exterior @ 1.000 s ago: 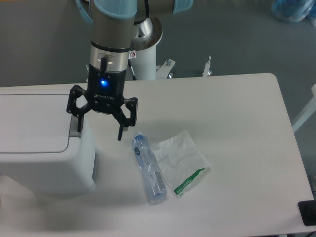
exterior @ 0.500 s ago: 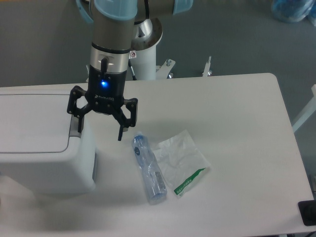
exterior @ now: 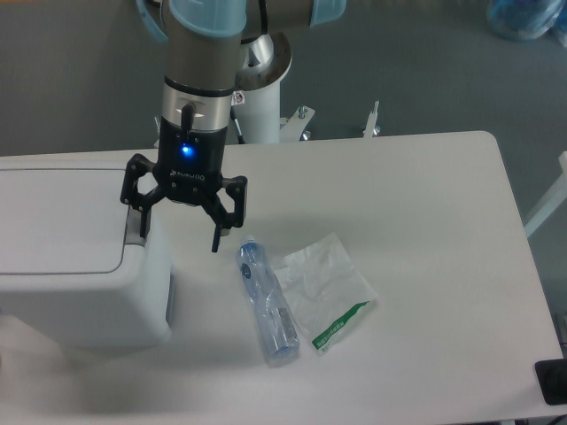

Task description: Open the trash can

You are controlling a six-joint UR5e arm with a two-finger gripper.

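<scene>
The trash can (exterior: 75, 257) is a large boxy white bin at the left of the table, its flat lid down. A grey push tab (exterior: 134, 226) sits at the lid's right edge. My gripper (exterior: 178, 235) hangs open over the bin's right end. Its left finger (exterior: 141, 224) is right at the grey tab; I cannot tell if it touches. Its right finger (exterior: 216, 237) hangs past the bin's right side, over the table. Nothing is between the fingers.
A clear plastic bottle with a blue label (exterior: 267, 301) lies on the table just right of the bin. A crumpled clear plastic bag (exterior: 324, 289) lies beside it. The white table (exterior: 425, 221) stretches to the right. The arm's white pedestal (exterior: 261, 88) stands behind.
</scene>
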